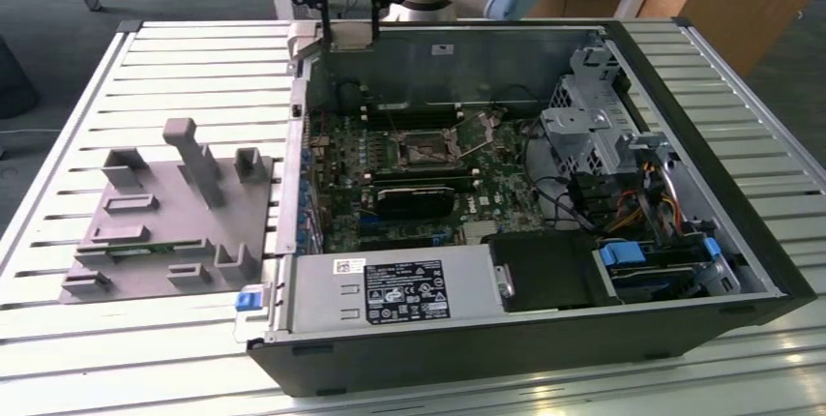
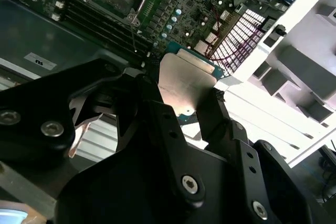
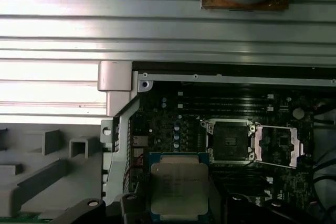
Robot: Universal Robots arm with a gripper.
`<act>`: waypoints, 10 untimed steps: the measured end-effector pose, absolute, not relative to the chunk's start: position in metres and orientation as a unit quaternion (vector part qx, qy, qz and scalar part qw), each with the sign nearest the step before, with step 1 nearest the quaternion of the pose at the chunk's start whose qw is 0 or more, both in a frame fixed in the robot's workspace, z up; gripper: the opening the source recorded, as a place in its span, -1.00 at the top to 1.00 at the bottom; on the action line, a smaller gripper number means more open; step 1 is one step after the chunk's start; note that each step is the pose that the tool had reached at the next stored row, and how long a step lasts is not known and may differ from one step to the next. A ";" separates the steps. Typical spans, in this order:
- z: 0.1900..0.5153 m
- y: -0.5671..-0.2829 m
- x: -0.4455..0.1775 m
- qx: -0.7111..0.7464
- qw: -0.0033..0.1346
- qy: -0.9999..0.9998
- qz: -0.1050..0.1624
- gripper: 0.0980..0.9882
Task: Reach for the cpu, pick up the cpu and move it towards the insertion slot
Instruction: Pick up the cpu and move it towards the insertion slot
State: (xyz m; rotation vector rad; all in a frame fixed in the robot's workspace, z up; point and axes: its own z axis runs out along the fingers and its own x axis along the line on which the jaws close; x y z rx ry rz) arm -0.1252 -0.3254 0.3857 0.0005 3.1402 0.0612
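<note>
The hand (image 2: 184, 103) is clenched on the cpu (image 2: 185, 85), gripping it by two opposite edges, probably so its flat faces stay untouched. It hangs lifted over the open computer case (image 1: 722, 242), near the case wall, with the insertion slot (image 3: 229, 140) close beyond it on the board.

An open computer case (image 1: 722, 242) sits beside a grey fixture (image 1: 155, 232) on a slatted table (image 1: 77, 358).
</note>
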 end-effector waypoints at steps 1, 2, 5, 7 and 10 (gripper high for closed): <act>0.386 -0.325 -0.124 0.000 0.000 1.000 0.019 0.02; 0.385 -0.325 -0.122 0.001 0.000 1.000 0.019 0.02; 0.385 -0.325 -0.116 0.001 0.000 1.000 0.019 0.02; 0.385 -0.325 -0.113 0.002 0.000 1.000 0.019 0.02; 0.384 -0.325 -0.106 0.003 0.000 1.000 0.019 0.02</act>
